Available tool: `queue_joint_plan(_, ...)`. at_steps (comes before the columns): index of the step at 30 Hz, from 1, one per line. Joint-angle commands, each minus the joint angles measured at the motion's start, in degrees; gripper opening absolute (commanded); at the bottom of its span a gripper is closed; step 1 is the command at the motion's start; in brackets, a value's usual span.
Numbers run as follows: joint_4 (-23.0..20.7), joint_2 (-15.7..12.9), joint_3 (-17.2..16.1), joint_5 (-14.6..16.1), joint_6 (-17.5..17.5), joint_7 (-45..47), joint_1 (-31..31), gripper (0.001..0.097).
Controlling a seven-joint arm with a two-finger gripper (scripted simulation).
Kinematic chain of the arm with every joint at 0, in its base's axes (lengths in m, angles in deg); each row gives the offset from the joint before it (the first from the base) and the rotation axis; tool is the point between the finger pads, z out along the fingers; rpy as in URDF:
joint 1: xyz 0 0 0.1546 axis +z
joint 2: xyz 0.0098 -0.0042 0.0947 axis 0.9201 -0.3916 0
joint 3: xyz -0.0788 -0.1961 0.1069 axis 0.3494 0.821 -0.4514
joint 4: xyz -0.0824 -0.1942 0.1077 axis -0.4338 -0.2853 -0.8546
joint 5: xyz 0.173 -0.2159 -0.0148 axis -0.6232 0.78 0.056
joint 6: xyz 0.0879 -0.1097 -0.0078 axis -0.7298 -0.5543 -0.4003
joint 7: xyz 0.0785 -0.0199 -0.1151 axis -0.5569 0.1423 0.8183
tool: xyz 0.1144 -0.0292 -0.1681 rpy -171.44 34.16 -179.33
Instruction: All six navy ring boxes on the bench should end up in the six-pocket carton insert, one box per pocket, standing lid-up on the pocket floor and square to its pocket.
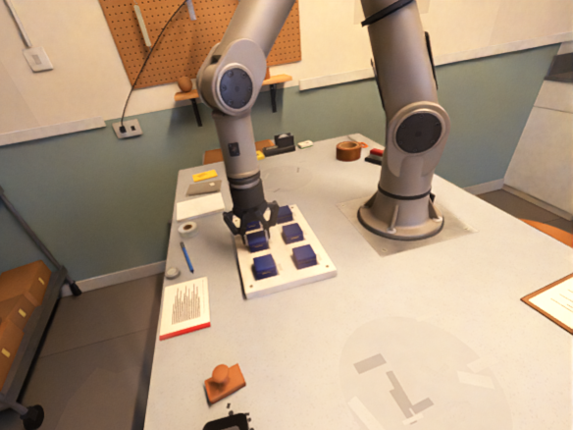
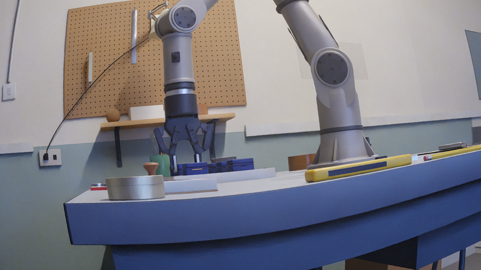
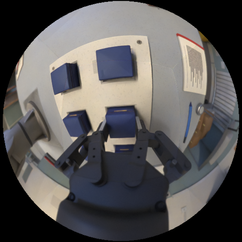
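A navy ring box [image 1: 257, 241] [image 3: 120, 124] sits lid-up in the middle left pocket of the white six-pocket carton insert [image 1: 283, 249] [image 3: 102, 92], and I hold it there in my closed gripper [image 1: 255, 234] [image 2: 185, 159] [image 3: 121, 125]. Other navy boxes fill the pockets around it: the near left [image 1: 265, 265] [image 3: 114, 62], near right [image 1: 304, 255] [image 3: 65, 77], middle right [image 1: 292, 232] [image 3: 75, 122] and far right [image 1: 283, 213]. The box in the far left pocket [image 3: 124, 148] shows only as a sliver beneath my fingers.
The robot's base [image 1: 402, 216] stands to the right of the insert. A printed sheet [image 1: 185, 307], a blue pen [image 1: 186, 256], a tape roll [image 1: 187, 228] and a notepad [image 1: 200, 206] lie along the bench's left edge. A wooden stamp [image 1: 223, 382] sits near the front.
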Motion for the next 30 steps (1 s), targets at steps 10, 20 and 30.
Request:
queue_joint_plan(10,-0.05,0.02,-0.01,0.01,-0.02,-0.01,0.01,0.0280)
queue_joint_plan(20,-0.05,0.01,-0.01,0.02,-0.02,-0.02,0.02,0.0480)
queue_joint_plan(30,-0.04,0.00,0.00,0.02,-0.02,-0.02,0.02,0.0650)
